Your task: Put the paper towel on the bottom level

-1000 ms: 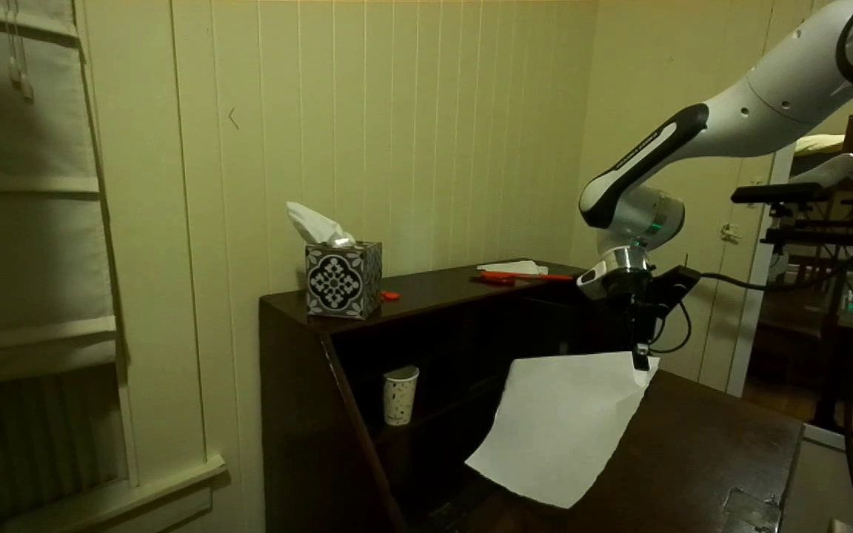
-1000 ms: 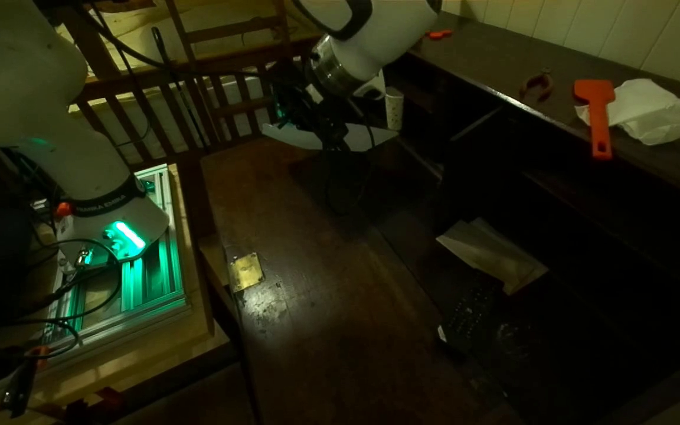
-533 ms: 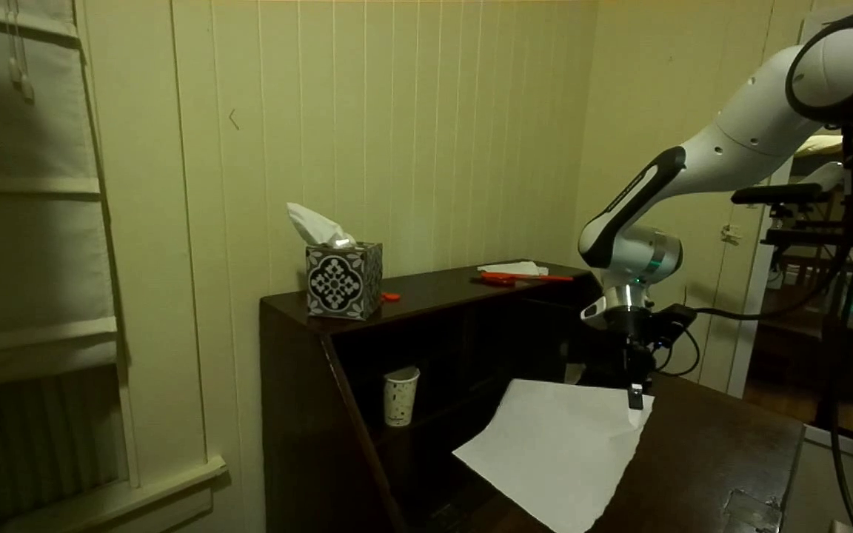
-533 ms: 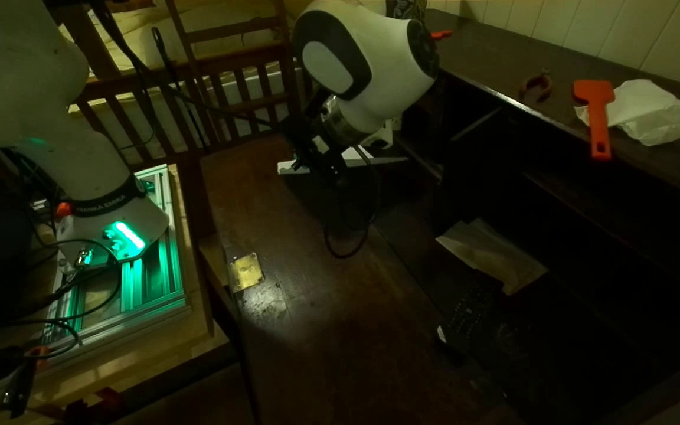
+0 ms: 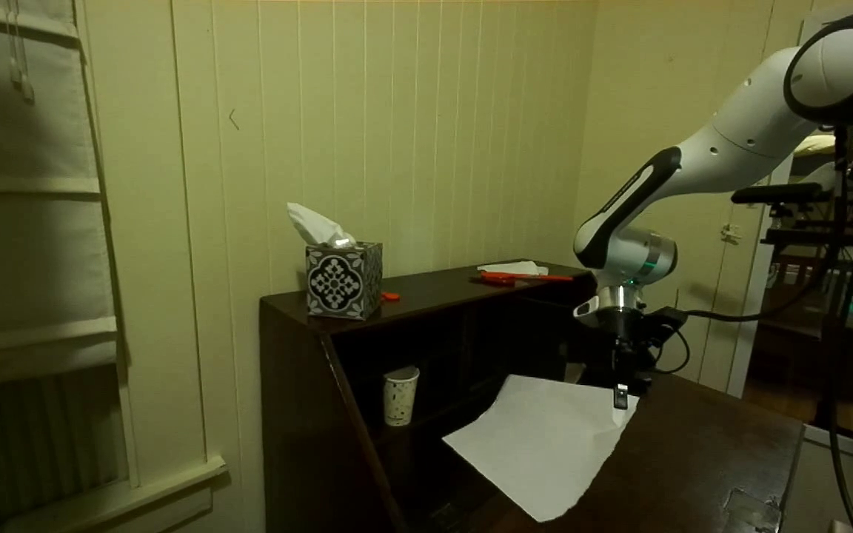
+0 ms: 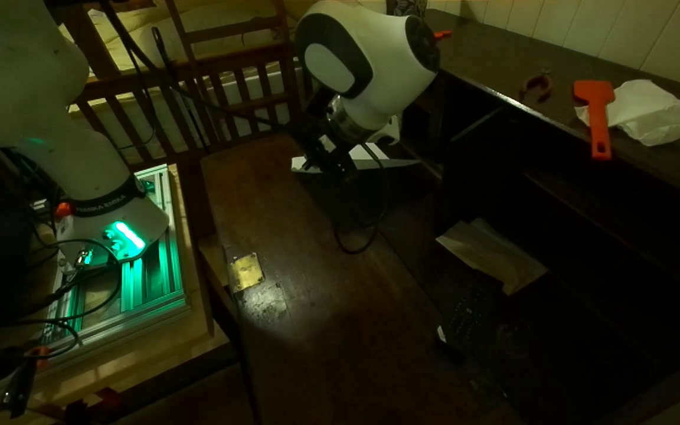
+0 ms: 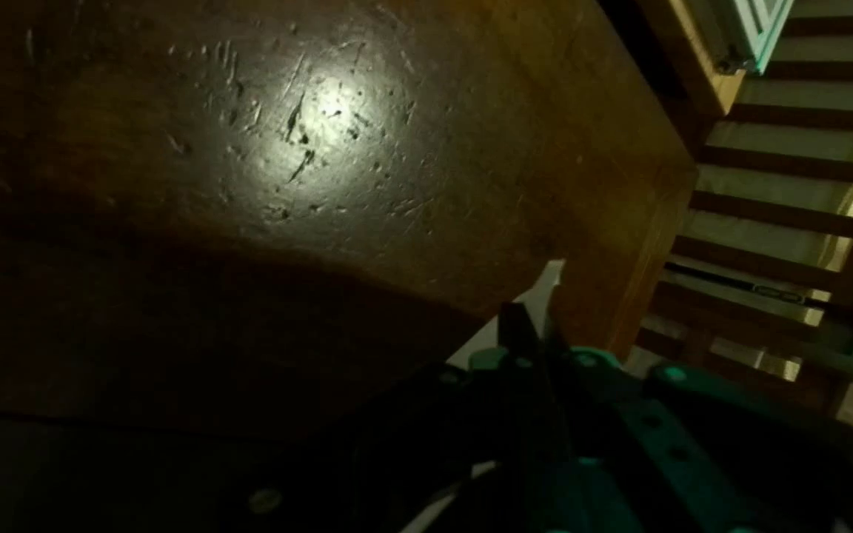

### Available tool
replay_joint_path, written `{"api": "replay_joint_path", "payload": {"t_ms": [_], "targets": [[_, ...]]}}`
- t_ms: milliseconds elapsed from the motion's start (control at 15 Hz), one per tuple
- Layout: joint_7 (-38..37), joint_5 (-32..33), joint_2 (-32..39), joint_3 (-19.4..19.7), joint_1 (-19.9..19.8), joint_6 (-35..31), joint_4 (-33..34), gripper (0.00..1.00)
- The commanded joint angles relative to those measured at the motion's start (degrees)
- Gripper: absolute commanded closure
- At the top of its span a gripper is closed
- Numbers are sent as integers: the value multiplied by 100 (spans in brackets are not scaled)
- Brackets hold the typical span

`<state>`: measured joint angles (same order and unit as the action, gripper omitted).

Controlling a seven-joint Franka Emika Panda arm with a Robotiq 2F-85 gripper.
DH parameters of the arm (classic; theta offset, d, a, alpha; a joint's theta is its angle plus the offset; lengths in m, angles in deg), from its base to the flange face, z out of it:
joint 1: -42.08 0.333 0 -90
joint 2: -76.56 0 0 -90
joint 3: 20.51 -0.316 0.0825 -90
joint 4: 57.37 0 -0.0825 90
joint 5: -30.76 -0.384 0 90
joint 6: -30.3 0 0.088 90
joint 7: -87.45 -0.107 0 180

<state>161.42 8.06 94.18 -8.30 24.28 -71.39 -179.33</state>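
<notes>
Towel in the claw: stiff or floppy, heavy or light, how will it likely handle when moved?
Probably floppy: in an exterior view, the towel curves along one edge. Likely light for its size, since it looks like a single thin sheet. It may swing or crease further, as the claw pinches it near one corner, where a crease shows.

Dim, yellow-green light lies on the wall (image 5: 426, 133), while the cabinet (image 5: 293, 400) is nearly black inside. In an exterior view, a green lamp (image 6: 130, 235) tints the metal frame (image 6: 133, 283). In the wrist view, 1 white glare patch shines on the counter (image 7: 471, 163) above a broad shadow, and the dark pincer (image 7: 536, 329) looks blurred.
</notes>
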Motion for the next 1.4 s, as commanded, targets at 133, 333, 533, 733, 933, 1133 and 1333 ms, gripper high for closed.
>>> {"api": "replay_joint_path", "payload": {"t_ms": [133, 333, 533, 733, 933, 1133, 1333], "targets": [[27, -367, 255, -278, -54, -937, 7, 100], [46, -99, 407, -323, -47, -981, 9, 100], [-98, 379, 470, -257, 12, -1201, 53, 68], [-553, 954, -49, -218, 125, -1042, -63, 46], [-1412, 1395, -935, -222, 322, -536, -329, 26], [-2311, 1937, -1861, -284, 601, -711, -554, 5], [-3132, 2591, -2703, -439, 857, -574, -513, 0]]}}
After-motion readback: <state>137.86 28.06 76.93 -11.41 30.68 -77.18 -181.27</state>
